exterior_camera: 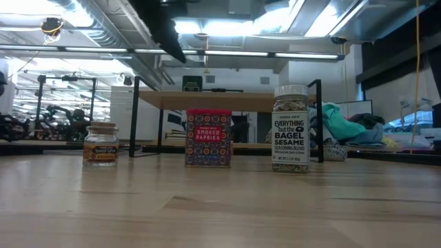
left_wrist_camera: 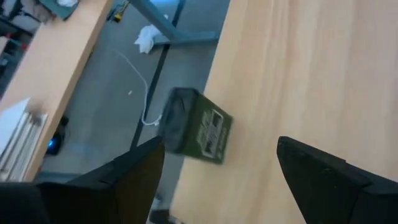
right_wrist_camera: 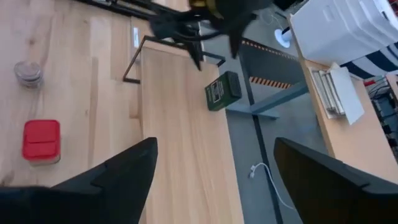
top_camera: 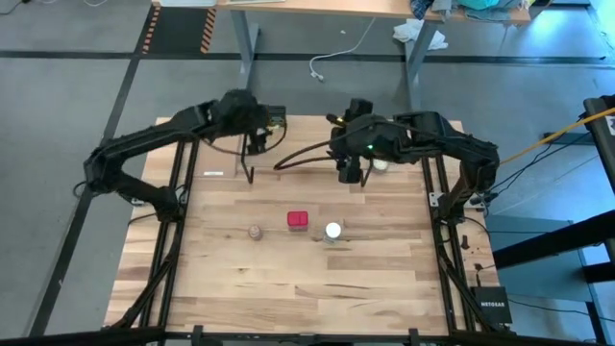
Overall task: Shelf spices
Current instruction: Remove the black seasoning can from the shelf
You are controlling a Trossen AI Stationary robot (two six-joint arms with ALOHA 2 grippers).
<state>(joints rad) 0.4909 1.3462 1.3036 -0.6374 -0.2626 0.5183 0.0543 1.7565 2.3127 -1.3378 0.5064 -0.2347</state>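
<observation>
The shelf [top_camera: 307, 135] stands along the table's far edge. Its light board also shows in the low view [exterior_camera: 220, 100] and in both wrist views [left_wrist_camera: 298, 74] [right_wrist_camera: 180, 124]. The dark square tin [left_wrist_camera: 198, 127] [right_wrist_camera: 222, 91] rests on the board at its far edge. My left gripper [top_camera: 261, 130] [left_wrist_camera: 221, 142] hovers open over the tin, apart from it. My right gripper [top_camera: 349, 173] [right_wrist_camera: 214, 146] is open above the shelf's right half. On the tabletop stand the tan-grey round jar [top_camera: 255, 232] [exterior_camera: 100, 144], the red square box [top_camera: 298, 220] [exterior_camera: 208, 137] and the clear white-lidded jar [top_camera: 333, 231] [exterior_camera: 290, 129].
A short round container with a pale top stands right of the shelf. The shelf's black legs [exterior_camera: 135, 117] stand behind the three nearer containers on the table. Bare tabletop [top_camera: 288, 288] stretches from them to the near edge. Beyond the far edge are a desk [top_camera: 317, 8] and a white cable [top_camera: 327, 60].
</observation>
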